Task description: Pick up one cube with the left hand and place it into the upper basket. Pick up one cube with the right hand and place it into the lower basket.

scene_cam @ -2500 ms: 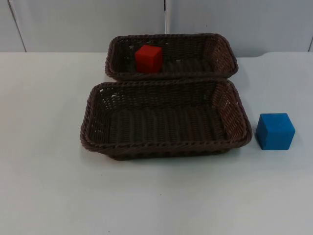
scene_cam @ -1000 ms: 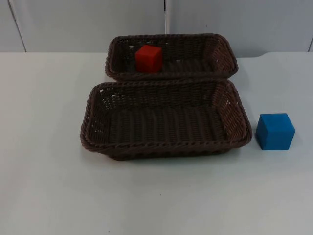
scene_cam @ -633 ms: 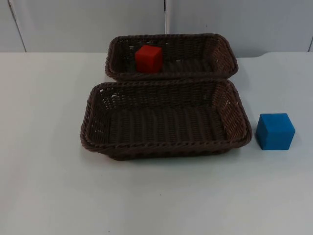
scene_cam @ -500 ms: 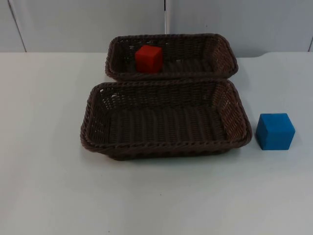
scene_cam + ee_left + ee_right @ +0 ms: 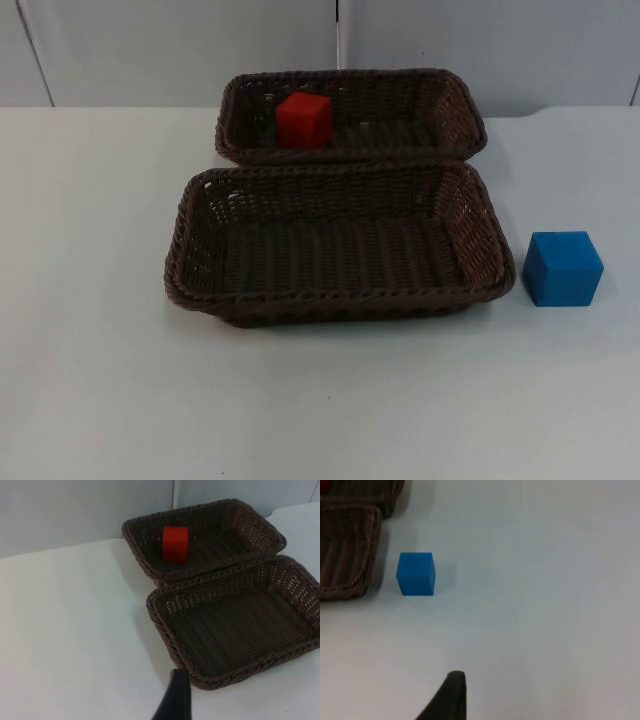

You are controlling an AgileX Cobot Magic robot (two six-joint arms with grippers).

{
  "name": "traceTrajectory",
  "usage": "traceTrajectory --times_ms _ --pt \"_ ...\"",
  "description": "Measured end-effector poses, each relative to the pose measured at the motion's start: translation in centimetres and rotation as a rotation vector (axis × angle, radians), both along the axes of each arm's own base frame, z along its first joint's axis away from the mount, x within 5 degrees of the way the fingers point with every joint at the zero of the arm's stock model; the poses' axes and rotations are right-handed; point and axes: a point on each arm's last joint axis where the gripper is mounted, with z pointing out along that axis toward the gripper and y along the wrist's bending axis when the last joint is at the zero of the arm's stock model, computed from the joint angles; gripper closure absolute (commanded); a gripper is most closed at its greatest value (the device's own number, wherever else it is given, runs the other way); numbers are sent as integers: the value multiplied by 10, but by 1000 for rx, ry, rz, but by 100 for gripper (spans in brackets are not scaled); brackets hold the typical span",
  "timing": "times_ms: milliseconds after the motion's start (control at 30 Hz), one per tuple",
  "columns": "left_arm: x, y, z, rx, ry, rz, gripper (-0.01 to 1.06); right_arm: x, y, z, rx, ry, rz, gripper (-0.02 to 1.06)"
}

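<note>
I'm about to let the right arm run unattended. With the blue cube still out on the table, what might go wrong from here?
1. The blue cube sits close beside the lower basket; a finger could catch the rim during the grasp.
2. The two baskets touch, so a release too far back could land in the upper basket, which already holds the red cube.
3. The right end effector is well away from the cube, leaving room for aiming error.

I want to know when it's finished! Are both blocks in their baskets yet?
Halfway. Done: the red cube sits inside the upper basket. In hand: nothing; the blue cube rests on the table just right of the lower basket, which holds nothing. Left: the right end effector, well short of the blue cube, must fetch it and drop it in.
</note>
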Motion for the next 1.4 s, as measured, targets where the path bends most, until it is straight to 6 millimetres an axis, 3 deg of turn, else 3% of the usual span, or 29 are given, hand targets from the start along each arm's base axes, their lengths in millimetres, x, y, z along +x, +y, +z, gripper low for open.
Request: traceTrajectory --times_ms 767,1133,1400 --pt "0 0 0 0 0 0 32 94 7 10 -25 163 27 -1" --pt "0 0 0 0 0 0 32 156 11 8 -56 300 54 -1" --pt "0 0 0 0 0 0 32 214 17 5 -86 386 120 -1"
